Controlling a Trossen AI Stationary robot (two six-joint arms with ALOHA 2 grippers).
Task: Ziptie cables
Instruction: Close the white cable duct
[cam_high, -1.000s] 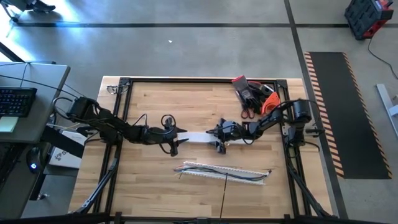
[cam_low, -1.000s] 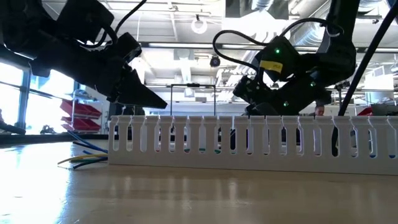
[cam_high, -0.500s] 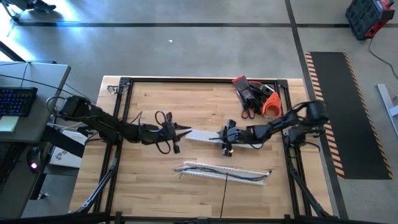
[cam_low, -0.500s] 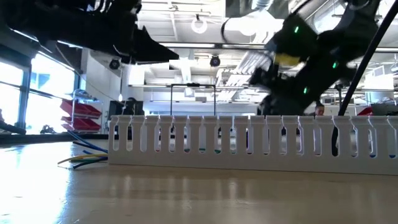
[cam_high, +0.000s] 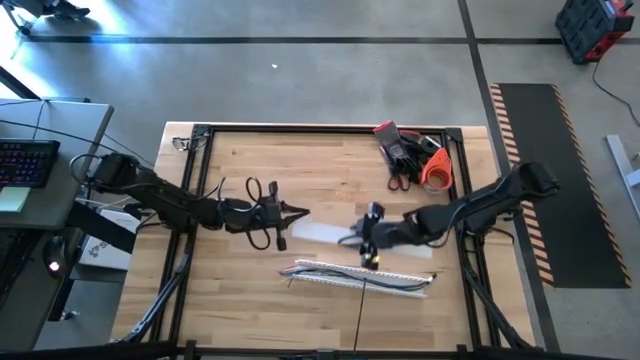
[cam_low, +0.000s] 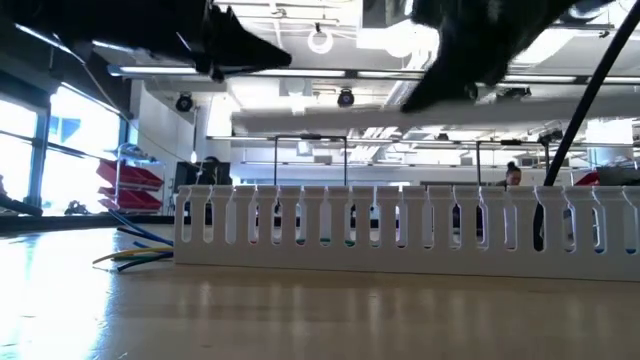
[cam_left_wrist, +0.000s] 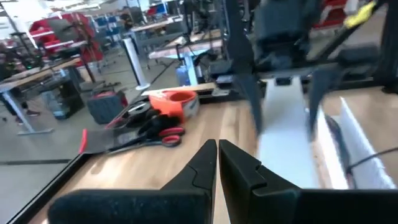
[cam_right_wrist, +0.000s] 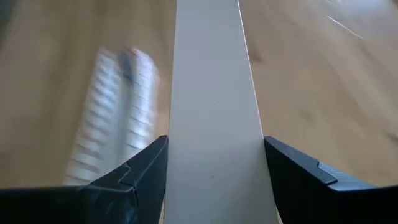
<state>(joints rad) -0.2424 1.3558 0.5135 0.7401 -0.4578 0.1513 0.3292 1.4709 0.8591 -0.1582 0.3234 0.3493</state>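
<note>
High view: left gripper (cam_high: 297, 212) reaches from 9 o'clock, held above mid-table, jaws pressed together on nothing. Right gripper (cam_high: 357, 237) extends from 3 o'clock, jaws clamped across one flat white strip (cam_right_wrist: 212, 124). One slotted channel (cam_high: 355, 274) lies toward 6 o'clock with the cables (cam_high: 395, 285) along it. One tool heap (cam_high: 410, 155) sits at 1 o'clock. Bare wood remains along the 12 o'clock edge.
</note>
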